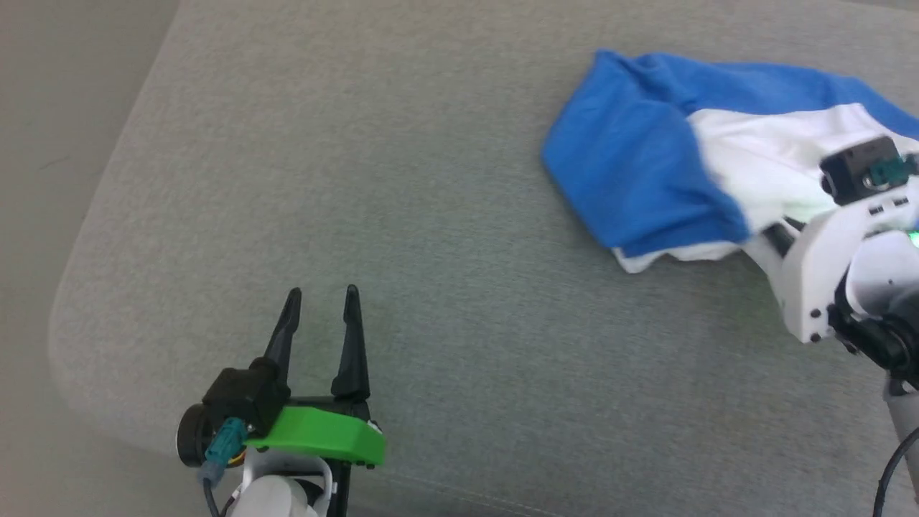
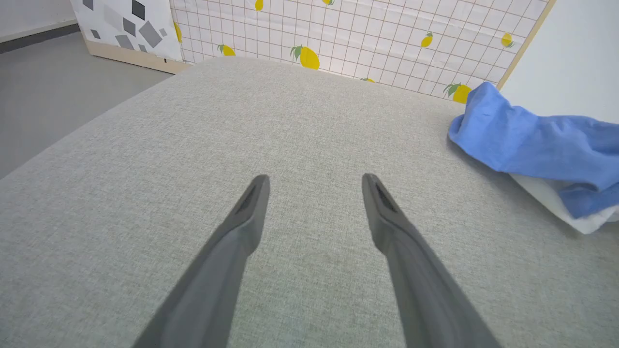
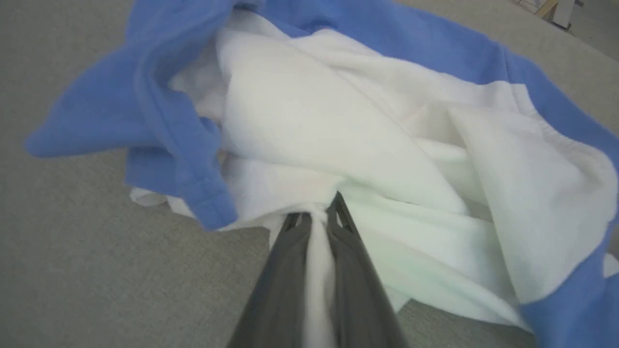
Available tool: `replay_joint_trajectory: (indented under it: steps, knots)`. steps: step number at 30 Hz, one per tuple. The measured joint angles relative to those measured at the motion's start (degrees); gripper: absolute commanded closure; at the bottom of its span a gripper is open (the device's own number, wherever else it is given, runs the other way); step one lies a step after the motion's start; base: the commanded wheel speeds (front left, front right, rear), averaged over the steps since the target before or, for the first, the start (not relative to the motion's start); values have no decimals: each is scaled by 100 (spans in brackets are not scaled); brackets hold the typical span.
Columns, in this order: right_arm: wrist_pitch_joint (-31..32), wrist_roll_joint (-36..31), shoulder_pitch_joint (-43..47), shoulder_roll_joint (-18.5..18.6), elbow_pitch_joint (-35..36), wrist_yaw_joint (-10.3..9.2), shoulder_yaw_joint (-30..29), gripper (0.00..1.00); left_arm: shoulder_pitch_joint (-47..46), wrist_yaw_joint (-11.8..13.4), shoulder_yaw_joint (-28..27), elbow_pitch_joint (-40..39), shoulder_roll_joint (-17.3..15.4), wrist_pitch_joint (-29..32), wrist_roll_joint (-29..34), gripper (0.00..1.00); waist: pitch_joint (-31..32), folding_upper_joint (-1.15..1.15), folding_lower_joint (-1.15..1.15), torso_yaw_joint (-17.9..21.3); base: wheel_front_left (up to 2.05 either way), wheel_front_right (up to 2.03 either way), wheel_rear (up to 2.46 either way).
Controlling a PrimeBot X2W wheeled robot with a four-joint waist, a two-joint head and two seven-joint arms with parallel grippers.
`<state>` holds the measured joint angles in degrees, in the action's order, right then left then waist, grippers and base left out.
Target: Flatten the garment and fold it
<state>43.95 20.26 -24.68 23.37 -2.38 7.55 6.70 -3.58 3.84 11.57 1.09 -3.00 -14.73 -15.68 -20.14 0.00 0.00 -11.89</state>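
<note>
The garment [image 1: 639, 165] lies bunched at the far right of the grey pad [image 1: 402, 179], long side running sideways — blue sleeve pointing left. The right gripper [image 3: 316, 212] pinches a white fold — the left gripper [image 1: 321, 305] hangs low, fingers spread wide.

Grey upholstered pad [image 2: 309, 121], lemon-print screen [image 2: 387, 29] and bare grey floor [image 2: 58, 77] suggest a staged test room, perhaps a lab.

Head view looks down on the cushion [image 1: 431, 179]; wrist views skim low along their fingers [image 2: 242, 227], all sharing the garment [image 1: 632, 165].
</note>
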Motion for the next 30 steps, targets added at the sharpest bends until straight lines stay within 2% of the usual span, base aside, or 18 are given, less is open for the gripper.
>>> replay_joint_trajectory:
  steps: [6,12,17,20,23,25,26,27,30]
  knots:
    - [782,824,159,27,1221,1,236,100,3,-31,-99,-3,1,0,23,0,221,0,0,440,0,0,0]
    - [1755,1704,1499,315,2290,1,210,100,6,-52,-124,-19,1,-1,23,0,393,0,0,842,0,0,0]
    - [2256,1906,2810,300,2617,0,-219,100,12,-83,-156,-26,2,0,55,0,372,0,0,1012,0,0,0]
    - [2201,1857,3192,193,2676,1,-277,100,12,-127,-183,-10,2,0,58,0,279,0,0,1018,0,0,0]
    - [1786,1655,3192,172,2571,1,-241,100,2,-136,-176,11,2,0,62,0,195,0,0,997,0,0,0]
    - [1399,1493,3141,176,2438,1,-163,60,-2,-171,-159,24,2,0,66,0,170,0,0,963,0,0,0]
    - [1191,1440,3087,176,2341,1,-105,53,-3,-178,-153,30,2,0,71,0,163,0,0,945,0,0,0]
    - [1010,1404,3021,189,2258,1,-33,0,-4,-179,-151,37,2,0,77,0,165,0,0,931,0,0,0]
    - [647,1404,2811,188,2109,1,94,0,-4,-179,-163,45,2,0,102,0,216,0,0,919,0,0,0]
